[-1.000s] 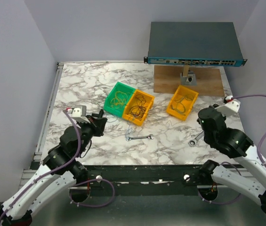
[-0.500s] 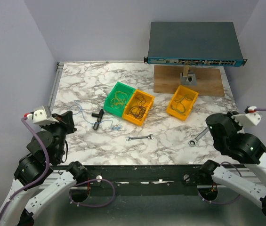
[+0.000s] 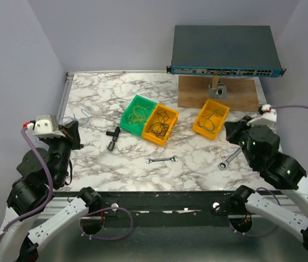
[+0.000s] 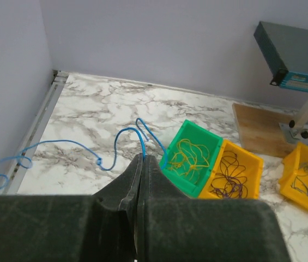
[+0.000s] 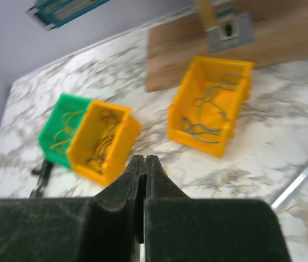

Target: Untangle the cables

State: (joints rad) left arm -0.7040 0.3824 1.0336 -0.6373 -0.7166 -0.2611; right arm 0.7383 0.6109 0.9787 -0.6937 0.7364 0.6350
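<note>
Left end effector (image 4: 143, 157) is closed, fingertips apparently pinched on the blue cable (image 4: 66, 143), which is looped across the table (image 4: 94, 106) to its left edge. Right end effector (image 5: 144, 159) is closed, nothing seen held. Other cables (image 4: 229, 177) are sat in the bins (image 4: 253, 172). Step judged: blue strand being separated. Next: it needs to be laid straight, then released.

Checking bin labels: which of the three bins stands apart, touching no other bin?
The yellow bin nearest the wooden board, holding grey-blue wires. The green bin and the other yellow bin sit pressed together.
</note>
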